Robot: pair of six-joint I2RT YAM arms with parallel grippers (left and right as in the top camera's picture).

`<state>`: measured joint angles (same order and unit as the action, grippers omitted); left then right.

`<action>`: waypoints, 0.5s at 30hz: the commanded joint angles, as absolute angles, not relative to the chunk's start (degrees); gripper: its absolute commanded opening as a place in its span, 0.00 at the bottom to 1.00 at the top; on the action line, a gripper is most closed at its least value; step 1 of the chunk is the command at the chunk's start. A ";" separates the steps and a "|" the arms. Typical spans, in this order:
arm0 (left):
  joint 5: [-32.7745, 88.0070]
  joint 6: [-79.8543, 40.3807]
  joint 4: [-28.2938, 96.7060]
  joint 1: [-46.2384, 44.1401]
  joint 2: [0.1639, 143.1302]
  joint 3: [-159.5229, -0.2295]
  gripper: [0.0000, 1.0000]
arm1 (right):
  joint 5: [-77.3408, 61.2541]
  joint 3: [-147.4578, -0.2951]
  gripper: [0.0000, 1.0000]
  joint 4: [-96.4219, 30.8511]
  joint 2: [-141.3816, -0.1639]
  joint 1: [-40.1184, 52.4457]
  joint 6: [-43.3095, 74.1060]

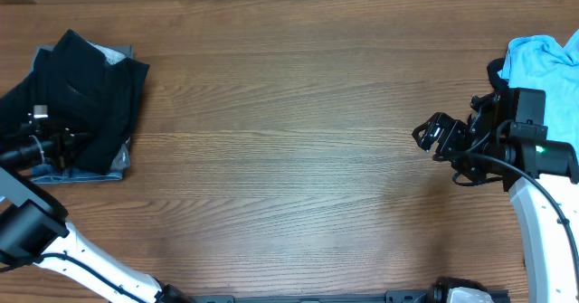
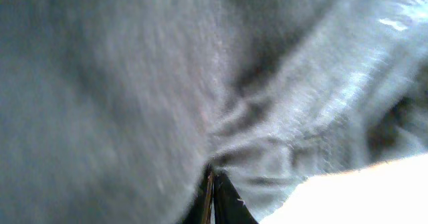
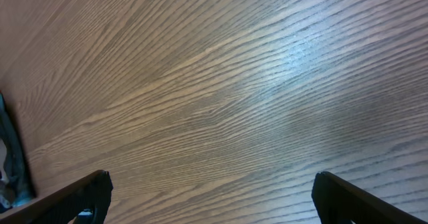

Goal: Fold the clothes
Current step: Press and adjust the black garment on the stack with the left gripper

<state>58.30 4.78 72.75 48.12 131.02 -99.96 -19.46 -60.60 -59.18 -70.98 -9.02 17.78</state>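
My left claw (image 1: 65, 142) sits on the black garment (image 1: 90, 81) at the far left of the worktop (image 1: 289, 113). In the left wrist view its tips are pinched narrow, and the cloth (image 2: 134, 83) puckers right into them, so I read it as gripping that fabric. The view is blurred and cloth fills nearly all of it. The black piece lies on a folded denim piece (image 1: 116, 163), whose straight edges show along the bottom and right of the pile. On the left, the black fabric runs out of the overhead frame.

My right claw (image 1: 431, 138) hangs with its jaws spread wide and nothing between them, above bare wood (image 3: 221, 83). The light blue T-shirt (image 1: 543, 57) is bunched in the far right corner behind that arm, cut by the frame edge, and a sliver of blue (image 3: 10, 160) shows at the left edge of the right wrist view. Between the two piles is a broad run of open worktop.
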 commanded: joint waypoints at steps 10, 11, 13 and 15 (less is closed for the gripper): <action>72.44 8.71 72.66 39.53 122.21 -110.39 0.09 | -19.09 -60.71 1.00 -59.05 -70.89 -9.17 17.63; 71.44 9.02 71.96 38.00 122.50 -110.24 0.09 | -19.09 -60.71 1.00 -59.05 -70.89 -9.17 17.63; 67.59 8.97 68.95 34.20 122.69 -109.32 0.07 | -19.09 -60.71 1.00 -59.05 -70.89 -9.17 17.63; 64.31 8.51 66.11 31.62 122.74 -108.38 0.07 | -19.09 -60.71 1.00 -59.05 -70.89 -9.17 17.63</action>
<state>68.60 7.38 68.86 36.10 122.80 -109.80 -19.46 -60.60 -59.22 -71.00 -9.02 17.78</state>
